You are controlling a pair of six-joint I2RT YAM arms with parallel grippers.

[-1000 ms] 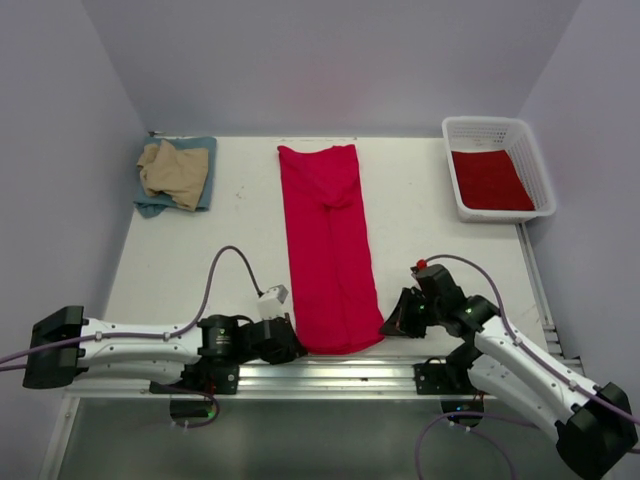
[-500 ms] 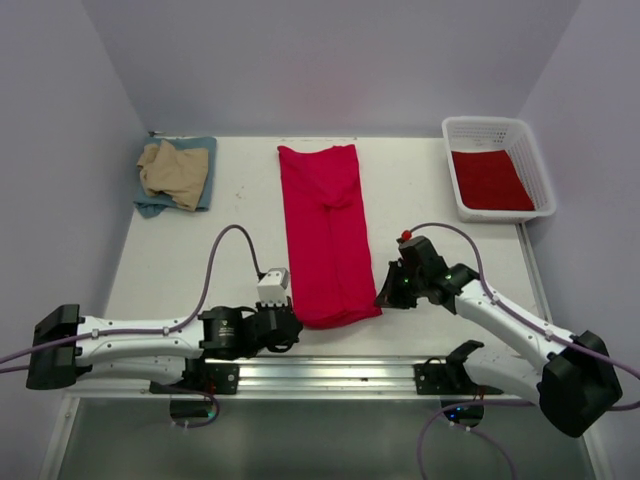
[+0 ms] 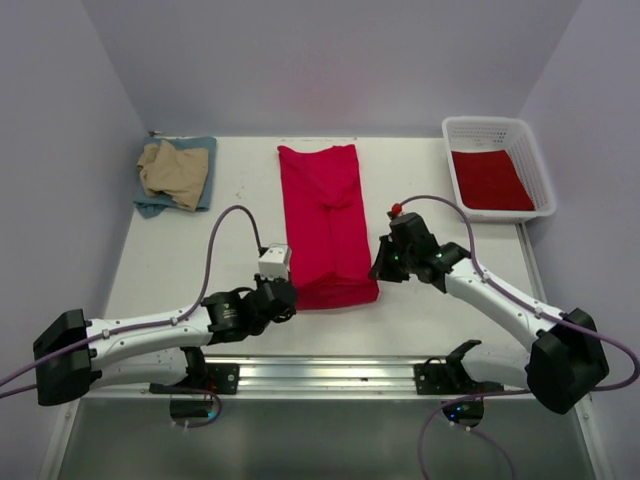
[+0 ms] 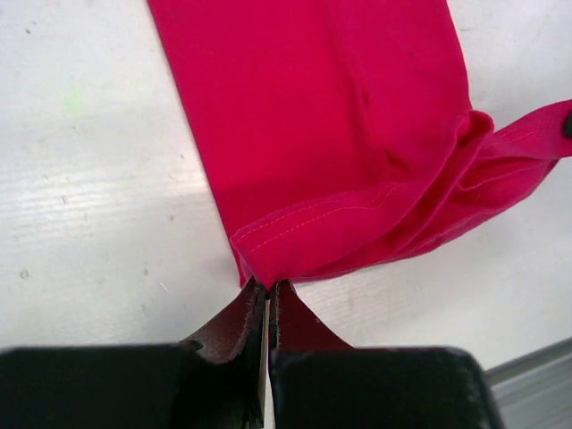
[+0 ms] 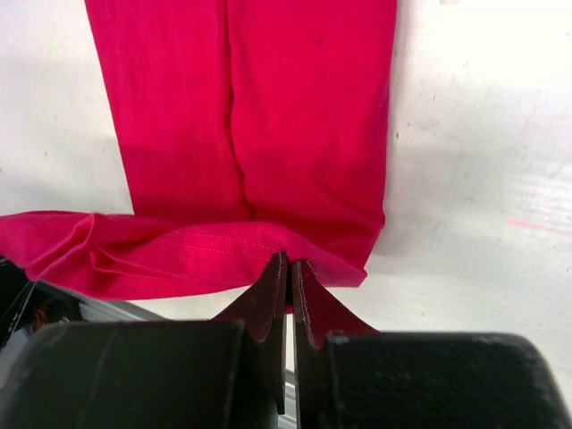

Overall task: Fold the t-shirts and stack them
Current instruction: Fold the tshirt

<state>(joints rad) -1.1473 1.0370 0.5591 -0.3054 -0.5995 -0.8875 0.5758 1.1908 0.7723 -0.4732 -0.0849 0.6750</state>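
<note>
**Red Shirt Pinched at Both Hem Corners, Mid-Fold**

The red t-shirt (image 3: 325, 215) lay in the middle of the table (image 3: 230, 240) as a long narrow strip, its sides already folded in, running from the far edge toward the arms. Its near end was doubled up off the surface in a loose roll.

The cloth was soft, light and limp. It sagged and wrinkled between the two held corners in the wrist views, so it would likely drape instead of holding a crease, and a corner could slip free if pulled unevenly. The stitched hem looked the soundest place to hold, being thicker than the body.

That was where both grippers had it. The left gripper (image 4: 267, 288) had its fingers pressed together on the near left hem corner. The right gripper (image 5: 289, 264) was closed the same way on the near right corner. Whether each pinch caught every layer or only the top one could not be told from these views.

No brand, print or writing was readable on the shirt (no neck tag showed either).

Further out, a tan shirt (image 3: 170, 170) sat crumpled on a blue-grey shirt (image 3: 204, 152) at the far left corner. A white lattice basket (image 3: 497, 123) at far right held what looked like a second red shirt (image 3: 490, 180).
</note>
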